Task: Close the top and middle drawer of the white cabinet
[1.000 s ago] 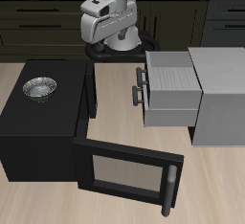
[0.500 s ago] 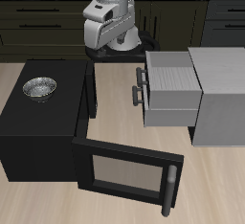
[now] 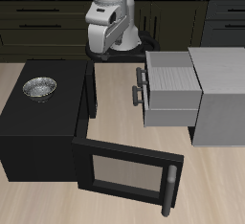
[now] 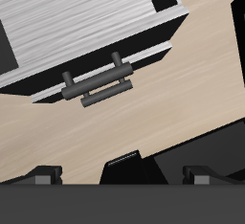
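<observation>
Approach step: top drawer (image 3: 170, 72), middle drawer (image 3: 172, 101) both out; my pincer state unclear; next, descend to handles (image 4: 96, 80)

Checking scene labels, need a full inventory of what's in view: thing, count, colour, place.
white cabinet: 1, pale grey-white, on the table.
top and middle drawer: 2, pale grey-white, dark bar handles, both pulled out.
black box: 1, black, on the table, glass-paned door swung open toward the front edge.
metal bowl: 1, silver, on top of the black box.
table: 1, light wood.
counter cabinets: dark, behind the table.
arm: 1, white, at the table's back.
gripper: fingers not clearly visible.
</observation>
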